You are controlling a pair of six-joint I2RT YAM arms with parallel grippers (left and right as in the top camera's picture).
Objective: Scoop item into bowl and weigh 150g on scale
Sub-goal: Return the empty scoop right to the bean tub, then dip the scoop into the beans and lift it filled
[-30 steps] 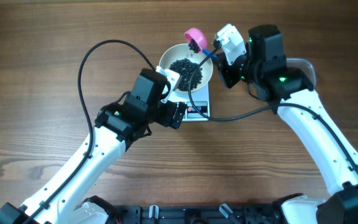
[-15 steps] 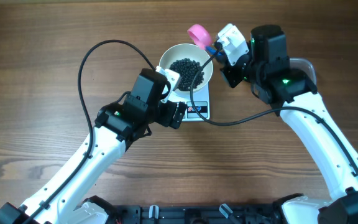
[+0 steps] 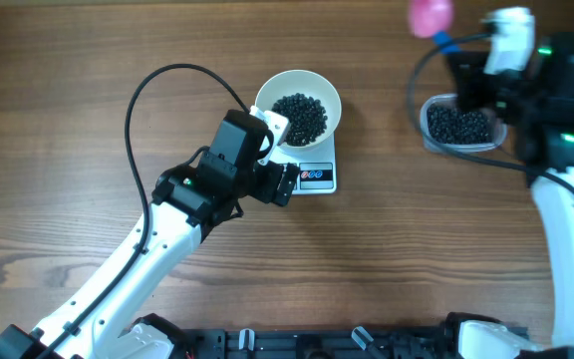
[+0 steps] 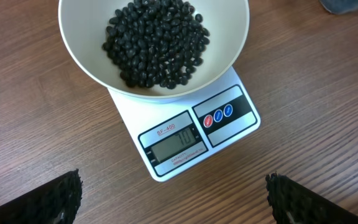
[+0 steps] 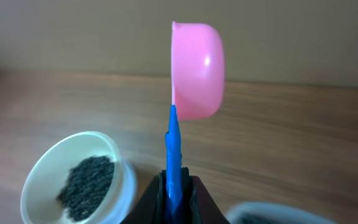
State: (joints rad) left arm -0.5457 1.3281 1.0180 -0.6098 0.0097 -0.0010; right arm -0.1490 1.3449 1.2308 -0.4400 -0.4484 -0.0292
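The white bowl [image 3: 267, 92] stands on the small white scale [image 3: 319, 178] and holds a heap of black beans [image 3: 300, 115]. In the left wrist view the bowl [image 4: 229, 59], its beans [image 4: 157, 40] and the scale [image 4: 166, 146] with its lit display lie just ahead. My left gripper [image 3: 279, 165] [image 4: 179, 205] hovers beside the scale, open and empty. My right gripper [image 3: 461, 60] [image 5: 174, 186] is shut on the blue handle of a pink scoop [image 3: 430, 14] [image 5: 197, 71], held high at the far right with its cup turned on edge. Bowl [image 5: 42, 177] shows there at lower left.
A clear plastic tub [image 3: 429, 128] of more black beans sits under the right arm, its blurred rim [image 5: 272, 211] at the bottom of the right wrist view. A black cable [image 3: 143, 85] loops over the table left of the bowl.
My right arm has swung right, away from the bowl, carrying the scoop to above the clear tub. The left arm, bowl and scale have not moved.
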